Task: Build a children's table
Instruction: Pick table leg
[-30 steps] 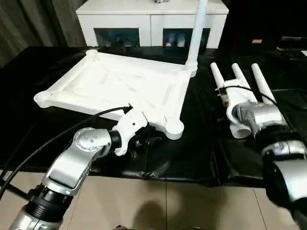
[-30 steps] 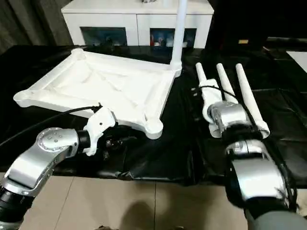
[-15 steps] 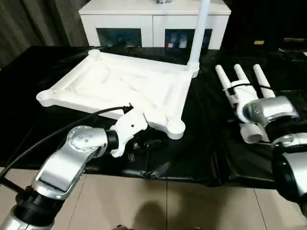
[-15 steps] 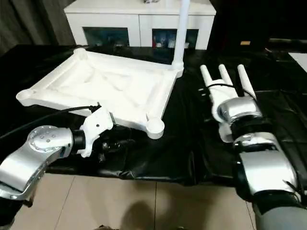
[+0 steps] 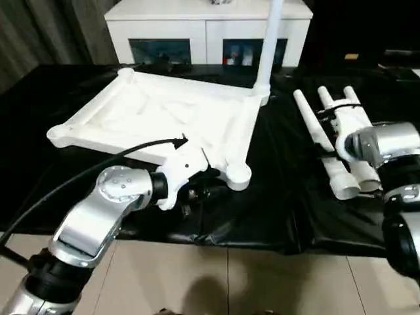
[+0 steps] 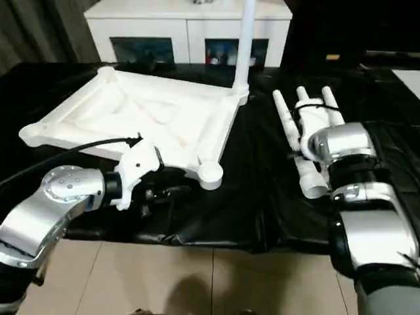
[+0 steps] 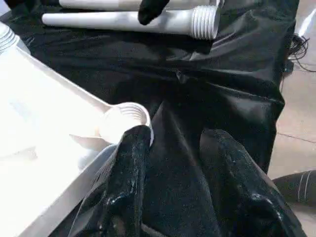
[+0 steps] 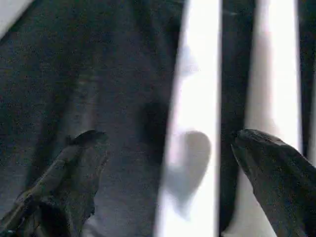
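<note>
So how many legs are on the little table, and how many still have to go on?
One leg already stands in the far corner socket of the upside-down tabletop. Nothing is held right now: the right end effector hangs open over the three loose legs lying on the black cover, and the left end effector sits by the empty near corner socket. Three legs are left to fit.

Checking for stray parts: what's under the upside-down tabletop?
The tabletop lies on black sheeting, bare along its visible edges. Anything beneath its middle is covered, so I cannot tell.
</note>
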Available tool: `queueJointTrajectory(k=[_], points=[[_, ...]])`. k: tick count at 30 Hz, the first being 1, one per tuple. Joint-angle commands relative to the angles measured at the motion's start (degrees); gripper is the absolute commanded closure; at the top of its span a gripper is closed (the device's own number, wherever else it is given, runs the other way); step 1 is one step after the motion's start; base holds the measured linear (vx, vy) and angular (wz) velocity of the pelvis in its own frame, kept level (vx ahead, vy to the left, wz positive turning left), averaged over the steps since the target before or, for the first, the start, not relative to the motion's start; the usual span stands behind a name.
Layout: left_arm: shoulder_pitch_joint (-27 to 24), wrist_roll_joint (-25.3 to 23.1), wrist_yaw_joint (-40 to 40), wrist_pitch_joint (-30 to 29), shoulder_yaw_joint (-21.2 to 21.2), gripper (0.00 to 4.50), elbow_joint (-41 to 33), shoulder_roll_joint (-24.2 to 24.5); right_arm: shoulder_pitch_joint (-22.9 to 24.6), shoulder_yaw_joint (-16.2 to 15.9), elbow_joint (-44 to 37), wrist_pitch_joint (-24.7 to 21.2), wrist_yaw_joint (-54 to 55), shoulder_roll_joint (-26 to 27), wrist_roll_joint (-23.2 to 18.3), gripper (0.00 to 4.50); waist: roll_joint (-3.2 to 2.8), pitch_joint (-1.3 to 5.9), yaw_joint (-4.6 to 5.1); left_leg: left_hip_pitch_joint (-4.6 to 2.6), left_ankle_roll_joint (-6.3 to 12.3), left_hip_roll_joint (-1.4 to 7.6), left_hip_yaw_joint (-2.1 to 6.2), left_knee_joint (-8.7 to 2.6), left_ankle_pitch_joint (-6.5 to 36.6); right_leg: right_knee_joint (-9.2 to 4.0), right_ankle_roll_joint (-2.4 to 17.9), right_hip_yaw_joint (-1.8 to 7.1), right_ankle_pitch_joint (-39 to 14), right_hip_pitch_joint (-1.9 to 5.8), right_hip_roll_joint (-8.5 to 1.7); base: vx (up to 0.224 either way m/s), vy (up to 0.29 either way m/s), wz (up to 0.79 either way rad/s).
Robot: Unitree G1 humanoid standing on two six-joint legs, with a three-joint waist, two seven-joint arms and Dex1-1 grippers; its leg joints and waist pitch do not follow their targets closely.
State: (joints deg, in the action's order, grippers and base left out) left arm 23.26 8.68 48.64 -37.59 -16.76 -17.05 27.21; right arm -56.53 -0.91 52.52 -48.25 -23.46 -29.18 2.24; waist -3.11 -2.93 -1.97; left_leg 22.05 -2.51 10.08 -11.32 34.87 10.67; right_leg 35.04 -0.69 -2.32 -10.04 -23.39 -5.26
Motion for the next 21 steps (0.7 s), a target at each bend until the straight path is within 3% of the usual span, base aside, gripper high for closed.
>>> queueJointTrajectory(k=[1, 5, 11, 21], points=[[0.65, 0.07, -0.21, -0.71, -0.7, 2.54, 0.29, 0.09, 0.11, -0.1, 1.4, 0.59, 0.63, -0.22, 0.68, 0.01, 0.59, 4.03, -0.12, -1.0, 0.09, 1.88, 0.86, -3.43, 10.85, -3.48, 16.46, 1.38, -8.81, 2.78, -1.93, 0.0, 0.0, 0.0], [0.68, 0.17, -0.41, -1.27, -1.04, 2.54, -0.16, -0.04, 2.73, 0.29, 3.92, 0.79, 0.44, -0.03, -0.31, 0.01, 0.93, 4.02, -0.13, -0.87, 0.8, 1.95, 0.83, -3.4, 10.28, -3.46, 16.5, 1.34, -8.91, 2.86, -1.97, 0.0, 0.0, 0.0], [0.47, 0.63, -0.32, -2.04, -0.73, 2.54, -1.23, -0.02, 3.82, 1.89, 6.46, 1.81, 0.41, 0.45, -1.31, 0.01, 0.91, 3.9, -0.22, -0.96, 0.79, 2.02, 0.83, -3.41, 11.33, -3.61, 16.4, 1.28, -11.04, 2.74, -1.97, 0.0, 0.0, 0.0], [1.43, 0.71, -0.76, -2.11, -0.79, 2.54, -1.01, 0.27, 3.28, 2.4, 10.37, 3.79, -2.63, 0.76, -2.21, 1.04, 0.73, 3.95, -0.22, -0.93, 0.82, 2.02, 0.87, -3.35, 11.73, -3.56, 16.55, 1.21, -10.94, 2.71, -1.97, 0.0, 0.0, 0.0]])
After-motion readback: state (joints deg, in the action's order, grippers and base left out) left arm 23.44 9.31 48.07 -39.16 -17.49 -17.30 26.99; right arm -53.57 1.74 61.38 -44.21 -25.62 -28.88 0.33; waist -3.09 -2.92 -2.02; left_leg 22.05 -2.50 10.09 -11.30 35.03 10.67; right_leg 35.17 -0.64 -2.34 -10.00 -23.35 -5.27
